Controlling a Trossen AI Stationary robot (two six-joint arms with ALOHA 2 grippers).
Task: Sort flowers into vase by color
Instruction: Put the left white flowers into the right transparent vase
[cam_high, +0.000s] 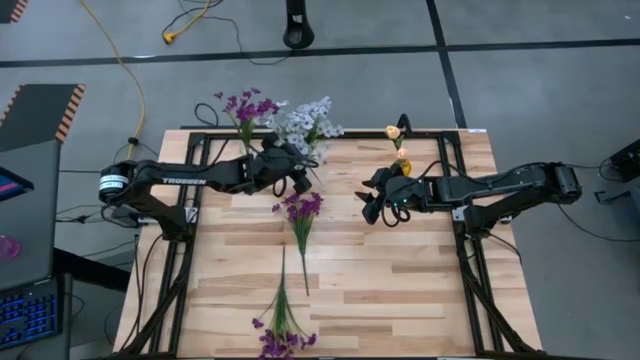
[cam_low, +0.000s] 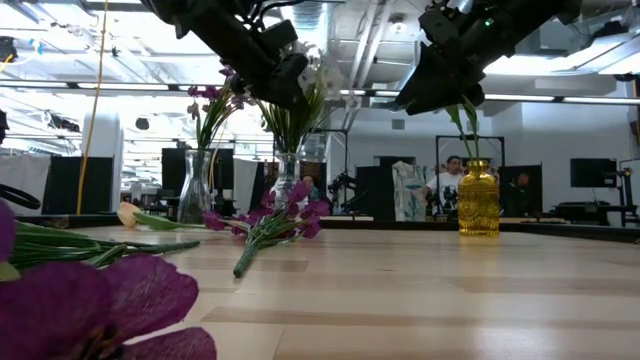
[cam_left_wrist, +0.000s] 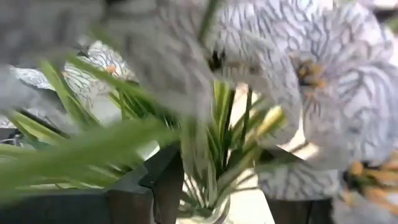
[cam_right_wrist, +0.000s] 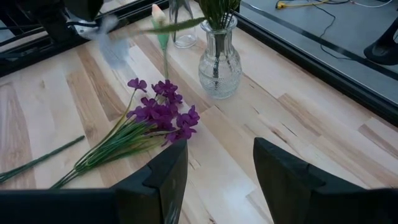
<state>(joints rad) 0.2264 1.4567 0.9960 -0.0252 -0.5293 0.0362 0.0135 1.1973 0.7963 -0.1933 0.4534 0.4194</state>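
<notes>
Nearest the table's front edge, a purple sprig (cam_high: 283, 335) lies flat on the wooden table (cam_high: 400, 290), its blooms at the edge and its stem pointing inward. Further in, at mid-table, a second purple sprig (cam_high: 300, 215) lies on the boards with its flower head toward the back and nothing touching it. To its right, the right gripper (cam_high: 375, 203) hangs above the table with its fingers (cam_right_wrist: 168, 174) partly open and nothing between them; its wrist view looks past them at that loose purple sprig (cam_right_wrist: 158, 118).

Behind it, a yellow vase (cam_low: 478, 198) holds the peach-cream buds (cam_high: 396, 140), near the back right of the table. On the left side, the left gripper (cam_high: 298, 172) sits just in front of the pale blue-white flowers (cam_high: 305, 120), which stand in a clear glass vase (cam_right_wrist: 219, 59). Its own camera is filled with white petals (cam_left_wrist: 298, 81) and green leaves (cam_left_wrist: 93, 149) over the vase mouth, and its fingers are parted. Just left of that, another clear vase (cam_low: 197, 186) at the back edge holds upright purple flowers (cam_high: 243, 105)
</notes>
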